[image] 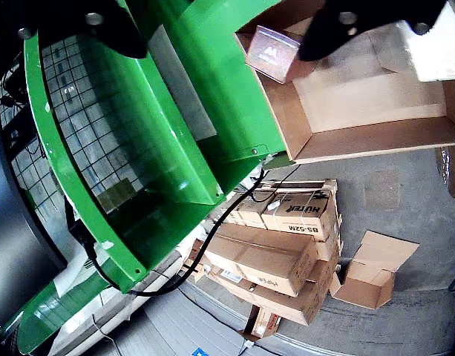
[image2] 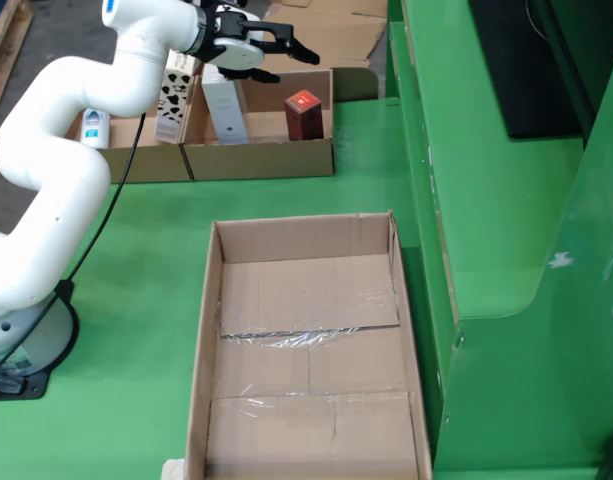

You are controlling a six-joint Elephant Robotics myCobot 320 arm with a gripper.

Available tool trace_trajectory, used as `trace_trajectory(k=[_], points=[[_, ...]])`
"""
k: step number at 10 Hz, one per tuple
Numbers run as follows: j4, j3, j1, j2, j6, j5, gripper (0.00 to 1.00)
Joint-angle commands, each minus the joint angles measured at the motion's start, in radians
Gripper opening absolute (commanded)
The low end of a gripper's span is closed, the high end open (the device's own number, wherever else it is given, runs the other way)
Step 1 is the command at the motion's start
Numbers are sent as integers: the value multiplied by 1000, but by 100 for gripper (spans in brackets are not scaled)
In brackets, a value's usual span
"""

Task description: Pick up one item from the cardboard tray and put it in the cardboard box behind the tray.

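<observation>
In the view from above, the cardboard tray [image2: 258, 158] stands at the back and holds a red box [image2: 303, 113] and a white carton [image2: 223, 106]. My gripper [image2: 294, 66] hovers open and empty just above and behind the red box. The large empty cardboard box [image2: 306, 350] lies in the foreground, nearer the camera than the tray. In the view that rides on the gripper, the black fingers [image: 338, 30] spread wide at the top, the gripper [image: 221, 50] holds nothing, and the red box [image: 272, 53] shows inside the tray [image: 375, 137].
A second tray [image2: 136, 160] to the left holds a cow-patterned carton [image2: 171, 95] and a white bottle [image2: 96, 126]. A raised green ledge [image2: 486, 200] runs along the right. The arm's base [image2: 26, 345] stands at the lower left. Stacked cartons [image: 279, 245] sit on the floor.
</observation>
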Motion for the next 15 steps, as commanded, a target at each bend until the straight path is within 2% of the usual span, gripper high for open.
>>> trace_trajectory(k=[1, 15], points=[[-8, 8, 8, 21, -17, 9, 100], [-8, 8, 8, 21, 44, 9, 100]])
